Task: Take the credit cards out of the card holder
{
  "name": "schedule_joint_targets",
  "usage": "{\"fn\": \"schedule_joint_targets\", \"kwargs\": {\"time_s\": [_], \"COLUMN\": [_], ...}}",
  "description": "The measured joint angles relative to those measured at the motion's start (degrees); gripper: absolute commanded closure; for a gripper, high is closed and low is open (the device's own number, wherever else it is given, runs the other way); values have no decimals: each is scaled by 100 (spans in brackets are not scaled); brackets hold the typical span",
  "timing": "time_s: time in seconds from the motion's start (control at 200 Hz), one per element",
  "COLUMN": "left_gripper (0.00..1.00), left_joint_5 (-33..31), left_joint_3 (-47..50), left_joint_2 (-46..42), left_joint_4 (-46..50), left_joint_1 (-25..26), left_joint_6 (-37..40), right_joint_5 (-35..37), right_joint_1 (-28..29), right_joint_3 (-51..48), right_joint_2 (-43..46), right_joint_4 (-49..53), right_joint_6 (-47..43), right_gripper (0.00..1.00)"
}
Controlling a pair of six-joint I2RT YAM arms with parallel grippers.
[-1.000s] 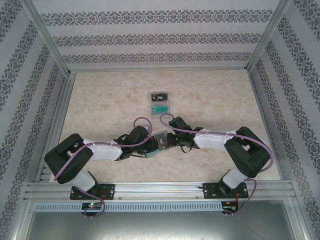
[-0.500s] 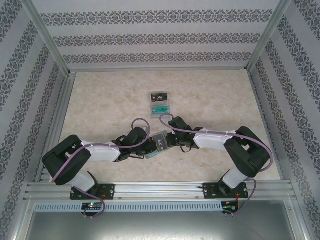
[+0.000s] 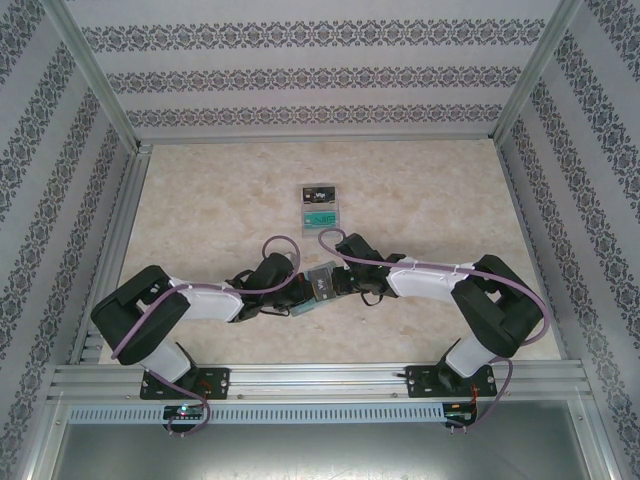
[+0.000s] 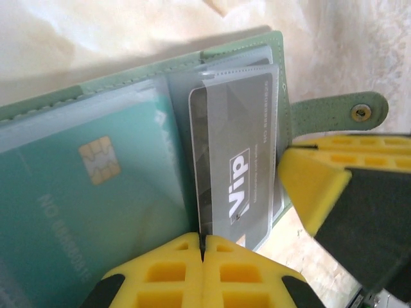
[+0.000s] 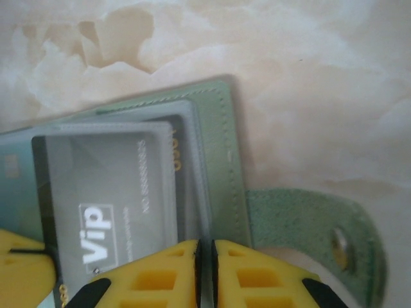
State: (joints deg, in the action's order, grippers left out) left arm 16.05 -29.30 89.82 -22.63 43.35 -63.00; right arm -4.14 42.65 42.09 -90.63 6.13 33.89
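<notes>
The sage green card holder [image 3: 318,290] lies open between my two grippers, at the table's middle near the front. In the left wrist view its green edge [image 4: 128,80] frames a teal card [image 4: 83,192] in the left pocket and a grey VIP card [image 4: 241,154] sticking out of the right pocket. My left gripper [image 4: 202,242] is shut on the grey card's near edge. My right gripper [image 5: 205,247] is opening at the card holder [image 5: 225,147] beside its closure tab [image 5: 314,224]. The grey card [image 5: 103,186] shows there too.
A pale grey tray [image 3: 338,206] stands just beyond the grippers, holding a black card [image 3: 318,192] and a teal card [image 3: 319,217]. Patterned walls and an aluminium frame [image 3: 110,250] bound the marbled table. The right gripper's yellow finger [image 4: 314,186] crowds the holder's right side.
The card holder has hardly moved between the grippers. The left arm has shifted slightly. The right gripper has opened slightly.
</notes>
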Motion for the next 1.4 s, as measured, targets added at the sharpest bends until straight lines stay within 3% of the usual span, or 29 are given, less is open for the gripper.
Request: {"fn": "schedule_joint_targets", "kwargs": {"time_s": [0.35,0.849,1.399], "left_gripper": [100,100,100], "left_joint_5": [44,42,-7], "left_joint_3": [-20,-17,365], "left_joint_2": [214,195,-557], "left_joint_4": [-398,-389,20], "left_joint_1": [-109,-109,-192], "left_joint_6": [-223,-223,-216], "right_joint_5": [0,-173,-227], "right_joint_1": [0,-205,-243], "right_joint_3": [295,557,557], "right_joint_2": [46,-555,-588], "right_joint_4": [190,59,4], "right_joint_6": [-129,-142,-127], "right_gripper": [84,86,86]}}
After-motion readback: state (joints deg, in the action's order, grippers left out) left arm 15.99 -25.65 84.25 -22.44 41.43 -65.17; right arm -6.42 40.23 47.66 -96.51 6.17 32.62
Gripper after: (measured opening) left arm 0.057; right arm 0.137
